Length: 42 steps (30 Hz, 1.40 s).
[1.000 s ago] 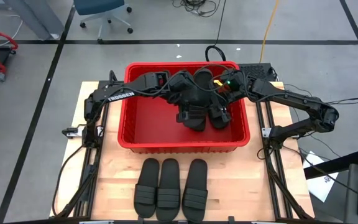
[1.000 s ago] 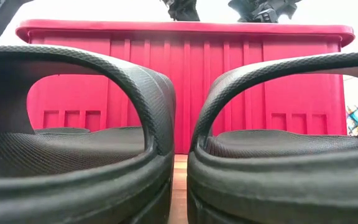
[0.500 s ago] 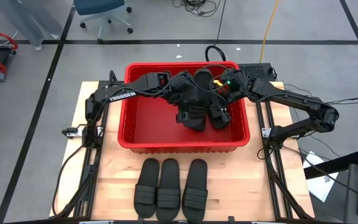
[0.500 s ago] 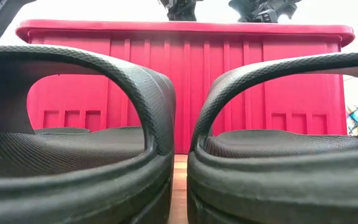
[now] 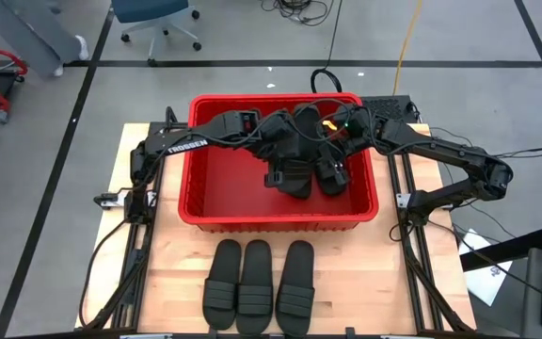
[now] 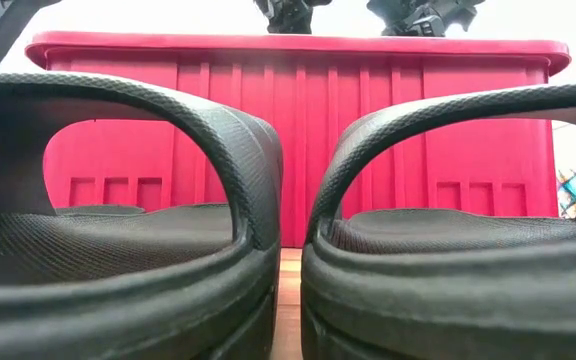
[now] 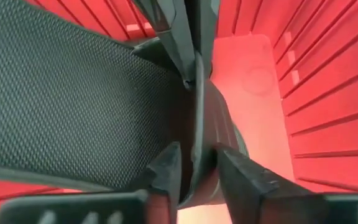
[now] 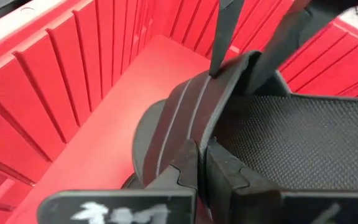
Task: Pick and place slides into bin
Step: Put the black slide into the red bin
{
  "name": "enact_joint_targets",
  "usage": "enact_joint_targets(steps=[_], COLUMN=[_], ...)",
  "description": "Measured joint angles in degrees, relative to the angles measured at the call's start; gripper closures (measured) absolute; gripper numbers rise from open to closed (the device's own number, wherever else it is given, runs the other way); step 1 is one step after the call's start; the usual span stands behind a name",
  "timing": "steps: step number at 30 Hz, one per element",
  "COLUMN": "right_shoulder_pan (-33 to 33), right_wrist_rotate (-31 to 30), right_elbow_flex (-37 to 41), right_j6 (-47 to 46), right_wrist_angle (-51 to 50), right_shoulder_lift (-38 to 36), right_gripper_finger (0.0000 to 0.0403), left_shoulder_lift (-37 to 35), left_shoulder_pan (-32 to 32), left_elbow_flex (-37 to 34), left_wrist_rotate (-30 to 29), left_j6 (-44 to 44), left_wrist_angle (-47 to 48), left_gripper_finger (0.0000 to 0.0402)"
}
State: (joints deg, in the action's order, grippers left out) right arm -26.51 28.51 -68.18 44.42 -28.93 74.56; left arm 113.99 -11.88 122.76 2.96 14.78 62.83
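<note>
- Both grippers are inside the bin [image 5: 196, 179], near its middle, both at one slide.
- Change since a second ago: the left gripper [image 7: 194, 171] has narrowed its fingers. In the left wrist view they now straddle the thin edge of a slide [image 7: 73, 106], apparently touching it on both sides; I cannot tell if the grip is firm.
- Arms themselves have hardly shifted in the high view over that second; only the left wrist sits slightly differently.
- Right gripper [image 8: 204, 163] unchanged: fingers fully together, pinched on the ribbed strap [image 8: 194, 112] of the same slide [image 8: 303, 137], its sole well above the bin floor.
- Reading: the left seems to be taking hold again rather than letting go, so the drop is probably not finished. The slide does not look released.
- Slides in the bin [image 5: 307, 155] form a dark heap under the two wrists; I cannot count them from above.
- Three slides [image 5: 257, 285] wait side by side on the table [image 5: 158, 292], near the front edge, outside the bin.
- In the way: the two wrists crowd each other, and cables drape over the heap. The bin wall [image 6: 298, 140] blocks the low view.
</note>
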Motion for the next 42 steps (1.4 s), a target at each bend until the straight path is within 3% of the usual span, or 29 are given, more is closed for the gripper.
enact_joint_targets(steps=[4, 6, 14, 29, 42], right_shoulder_pan=[0.01, -0.02, 0.01, 0.03, 0.05], right_wrist_rotate=[-0.15, -0.25, -2.51, -2.86, -2.93], right_elbow_flex=[0.00, 0.00, 0.00, -0.02, -0.07], right_j6=[0.02, 0.07, 0.07, -5.66, -9.54], right_wrist_angle=[0.00, 0.04, 0.82, 0.70, -3.51], right_shoulder_lift=[0.00, 0.00, 0.00, -3.81, -13.31], right_gripper_finger=[0.0402, 0.0401, 0.0387, 0.0252, 0.0246], left_shoulder_lift=[0.00, 0.00, -0.02, -4.21, -6.43], left_shoulder_pan=[0.05, 0.07, 0.00, -4.41, -10.90], left_elbow_flex=[0.00, 0.00, 0.00, -0.09, -0.07], left_wrist_rotate=[0.30, 0.44, 0.18, 0.05, 6.29], left_j6=[1.29, 1.67, 2.76, 3.01, 4.24], left_wrist_angle=[0.33, 0.33, 0.84, 8.36, 15.03], left_gripper_finger=[0.0379, 0.0391, 0.0397, 0.0400, 0.0401])
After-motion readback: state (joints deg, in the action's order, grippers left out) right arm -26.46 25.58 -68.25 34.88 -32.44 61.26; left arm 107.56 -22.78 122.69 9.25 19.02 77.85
